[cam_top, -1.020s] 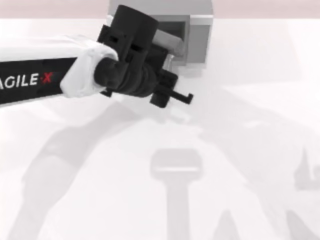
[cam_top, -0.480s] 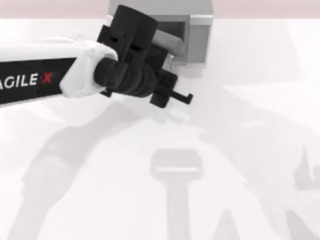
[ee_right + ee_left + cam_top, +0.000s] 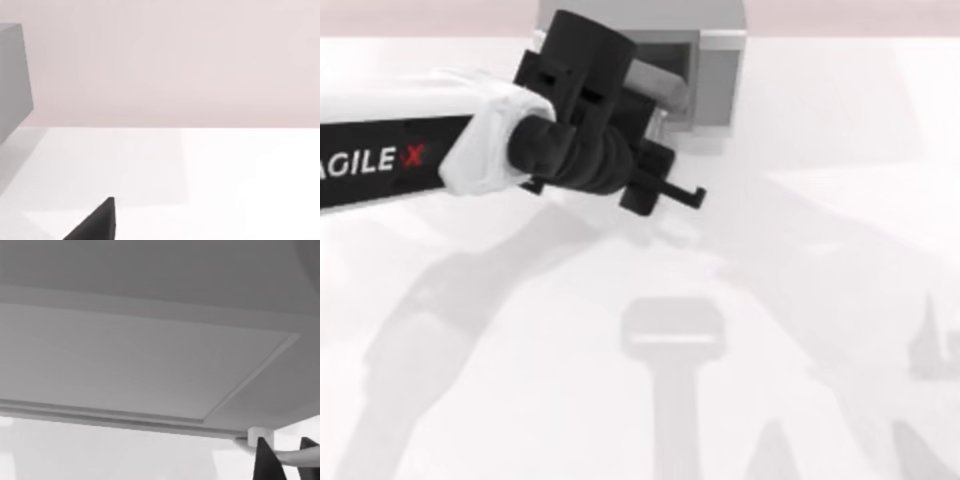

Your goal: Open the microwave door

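The left gripper [image 3: 665, 150] sits at the microwave door [image 3: 150, 365], which stands ajar, probably to pull its handle; whether it grips, I cannot tell; the right arm is parked out of the top view.

Bright, even light washes the desk [image 3: 840, 120] almost to white in the top view, and its far edge barely parts from the pale wall behind. Several soft grey shadows lie across the desk: one slants toward the near left corner, one broad shape sits at the near middle, and fainter ones spread toward the right edge. Outlines are slightly soft throughout. The left wrist view is evenly grey and dimmer; the right wrist view is bright, without glare.
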Available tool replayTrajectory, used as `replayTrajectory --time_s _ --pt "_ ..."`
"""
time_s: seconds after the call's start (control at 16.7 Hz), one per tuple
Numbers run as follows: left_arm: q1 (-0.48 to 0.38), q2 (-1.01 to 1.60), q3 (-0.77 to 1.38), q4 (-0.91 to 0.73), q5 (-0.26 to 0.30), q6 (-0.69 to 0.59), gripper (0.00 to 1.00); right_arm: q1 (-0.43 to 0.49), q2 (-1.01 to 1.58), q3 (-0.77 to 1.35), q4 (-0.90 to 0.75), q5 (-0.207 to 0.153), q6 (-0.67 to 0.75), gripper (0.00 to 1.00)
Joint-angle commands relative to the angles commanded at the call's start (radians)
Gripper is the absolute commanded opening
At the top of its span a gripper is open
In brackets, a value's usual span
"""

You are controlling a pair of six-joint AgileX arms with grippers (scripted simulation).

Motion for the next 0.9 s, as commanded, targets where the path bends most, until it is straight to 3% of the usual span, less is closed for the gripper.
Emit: replayTrajectory --time_s 0.42,0.9 --pt "0.032 -0.026 -0.034 0.004 0.042 0.065 0.0 0.0 0.0 0.0 0.0 0.0 0.0 1.0" --pt "0.032 -0.027 -0.034 0.004 0.043 0.066 0.0 0.0 0.0 0.0 0.0 0.0 0.0 1.0"
